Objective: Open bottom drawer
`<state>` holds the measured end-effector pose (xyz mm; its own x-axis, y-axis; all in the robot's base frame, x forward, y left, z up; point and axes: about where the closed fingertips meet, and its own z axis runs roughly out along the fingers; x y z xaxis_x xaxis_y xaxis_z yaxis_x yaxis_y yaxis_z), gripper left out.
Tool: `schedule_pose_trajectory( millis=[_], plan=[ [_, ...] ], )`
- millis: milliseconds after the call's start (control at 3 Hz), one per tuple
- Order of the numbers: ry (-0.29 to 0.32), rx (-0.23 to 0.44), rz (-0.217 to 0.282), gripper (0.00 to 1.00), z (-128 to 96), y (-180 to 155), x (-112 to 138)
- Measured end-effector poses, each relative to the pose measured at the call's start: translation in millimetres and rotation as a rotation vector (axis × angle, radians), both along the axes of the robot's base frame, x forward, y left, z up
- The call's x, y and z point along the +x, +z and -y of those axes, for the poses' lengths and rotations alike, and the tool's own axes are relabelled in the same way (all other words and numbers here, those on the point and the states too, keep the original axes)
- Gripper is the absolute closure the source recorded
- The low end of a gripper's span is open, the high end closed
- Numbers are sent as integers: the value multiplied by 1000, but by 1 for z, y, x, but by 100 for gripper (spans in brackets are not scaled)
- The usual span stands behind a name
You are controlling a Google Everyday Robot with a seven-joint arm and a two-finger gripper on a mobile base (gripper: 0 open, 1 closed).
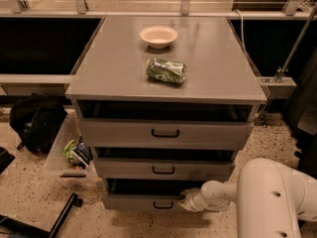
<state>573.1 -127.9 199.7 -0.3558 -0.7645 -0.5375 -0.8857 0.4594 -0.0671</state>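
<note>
Cabinet (124,78): grey, three drawers stacked, standing on a speckled floor
Arm (270,197): white, coming in from the lower right and reaching low toward the cabinet's foot
Bottom drawer (131,202): lowest of the three, with the slimmest front, just above the floor; a dark slot shows above its front, and it is clearly drawn out, further than before
Gripper (186,201): low at the right part of the bottom drawer's front, just beside the right end of the handle; it is not clamped on the bar; whether it is apart or together, I cannot tell
Handle (163,205): small black bar at the middle of the bottom front
Step in hand: by my reading, pulling the drawer out by the top edge of its front
Doing it well: keep drawing straight back along the drawer's run, level with the floor, so the front does not rack sideways
Risk: a hold on the top edge may slip off the front
</note>
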Motion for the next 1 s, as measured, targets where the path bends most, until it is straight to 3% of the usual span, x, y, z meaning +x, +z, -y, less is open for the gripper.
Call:
schedule_pose_trajectory(
  millis=[1000],
  plan=[
    [-17, 6, 5, 100, 6, 3, -11]
  ],
)
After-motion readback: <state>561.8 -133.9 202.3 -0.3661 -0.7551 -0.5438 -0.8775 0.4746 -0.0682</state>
